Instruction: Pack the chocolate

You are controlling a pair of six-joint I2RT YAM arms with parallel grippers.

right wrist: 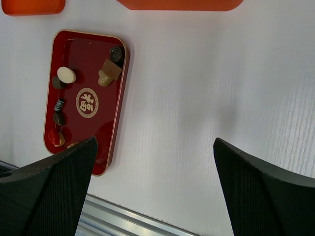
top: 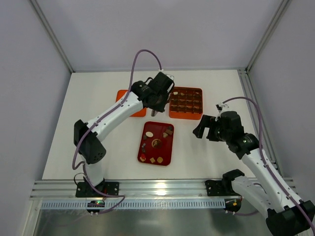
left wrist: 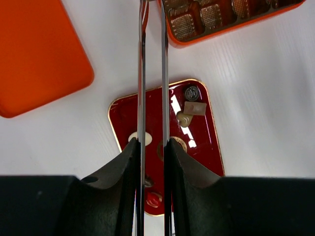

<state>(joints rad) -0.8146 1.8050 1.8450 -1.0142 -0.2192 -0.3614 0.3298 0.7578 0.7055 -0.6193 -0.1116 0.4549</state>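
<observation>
Several chocolate pieces (top: pixel 156 143) lie loose on the dark red tray (top: pixel 166 156), among them a tan one (left wrist: pixel 185 118) and a cream one (right wrist: pixel 66 74). More chocolate sits in cells of the orange grid box (top: pixel 186 102), whose near corner shows in the left wrist view (left wrist: pixel 211 14). My left gripper (top: pixel 156 101) hangs between the tray's far end and the box's left edge, shut on thin metal tweezers (left wrist: pixel 141 73). The tweezers' tips run out of the left wrist view, so I cannot tell if they hold a piece. My right gripper (top: pixel 204 129) stands open and empty right of the tray (right wrist: pixel 86 49).
A flat orange lid (left wrist: pixel 34 54) lies left of the box, partly under my left arm (top: pixel 113 115). An aluminium rail (top: pixel 157 187) runs along the table's near edge. White walls and frame posts close in the back and sides.
</observation>
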